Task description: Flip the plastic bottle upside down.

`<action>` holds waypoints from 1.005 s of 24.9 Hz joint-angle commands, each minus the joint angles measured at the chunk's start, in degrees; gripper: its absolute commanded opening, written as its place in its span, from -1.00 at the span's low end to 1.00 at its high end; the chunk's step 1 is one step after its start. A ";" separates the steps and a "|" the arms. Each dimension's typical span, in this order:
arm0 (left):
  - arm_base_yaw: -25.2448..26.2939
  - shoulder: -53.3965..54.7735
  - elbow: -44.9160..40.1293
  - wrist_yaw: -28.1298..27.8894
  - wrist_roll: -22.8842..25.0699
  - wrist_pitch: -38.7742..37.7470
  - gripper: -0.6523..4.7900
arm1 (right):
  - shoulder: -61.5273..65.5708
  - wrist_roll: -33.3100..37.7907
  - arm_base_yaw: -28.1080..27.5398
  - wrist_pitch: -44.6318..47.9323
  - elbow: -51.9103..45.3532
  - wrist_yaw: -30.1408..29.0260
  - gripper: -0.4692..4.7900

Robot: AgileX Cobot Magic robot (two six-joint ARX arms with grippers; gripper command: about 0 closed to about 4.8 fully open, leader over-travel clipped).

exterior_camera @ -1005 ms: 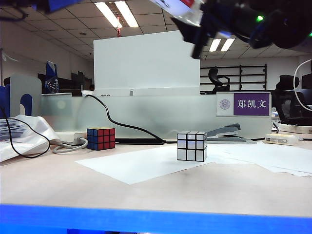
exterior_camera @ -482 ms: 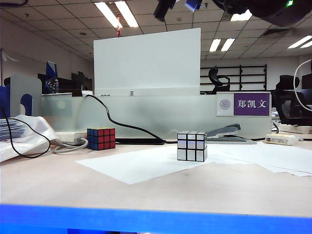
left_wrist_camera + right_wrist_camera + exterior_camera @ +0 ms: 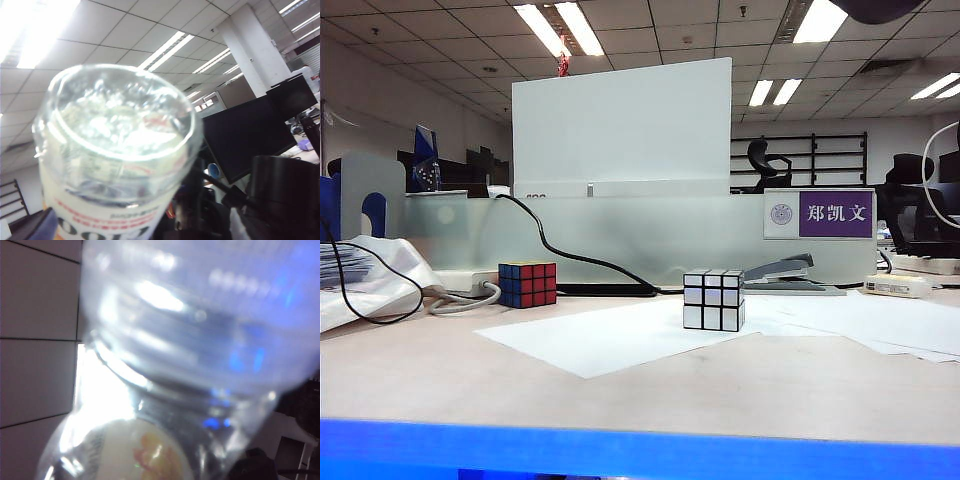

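Both arms are raised toward the ceiling. The clear plastic bottle with cream label (image 3: 117, 150) fills both wrist views. Neither the left gripper's jaws nor the right gripper's show, so I cannot tell their grip.

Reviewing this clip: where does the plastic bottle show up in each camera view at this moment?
Exterior view: not in it; both grippers are also out of frame.
Left wrist view: the plastic bottle fills the left half, its clear base toward the camera.
Right wrist view: it fills most of the frame, blurred, very close.
Shared landmark: the panelled ceiling with strip lights.
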 commanded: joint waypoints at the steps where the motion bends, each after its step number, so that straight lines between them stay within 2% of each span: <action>1: -0.35 0.04 1.11 -2.80 1.84 -0.48 1.00 | -1.64 -1.55 1.49 -0.76 0.17 -1.05 -0.84; 3: -0.35 0.04 1.11 -2.78 3.54 -0.52 1.00 | -2.34 -1.73 1.73 -0.76 0.17 -1.16 -0.84; 6: -0.35 0.02 1.16 -1.44 3.32 0.00 1.00 | -2.56 -1.70 1.79 -0.76 0.15 -1.20 -0.84; 13: -0.35 -0.11 1.29 -1.36 -0.15 9.01 1.00 | -2.56 -1.38 1.66 -0.76 0.11 -1.14 -0.84; 18: -0.35 -0.07 3.91 1.33 -3.72 8.17 1.00 | -2.56 0.07 1.75 -0.76 0.13 -0.92 -0.84; 25: -0.35 -0.07 5.03 1.68 -3.48 6.05 1.00 | -2.56 1.31 1.75 -0.76 0.15 -0.87 -0.84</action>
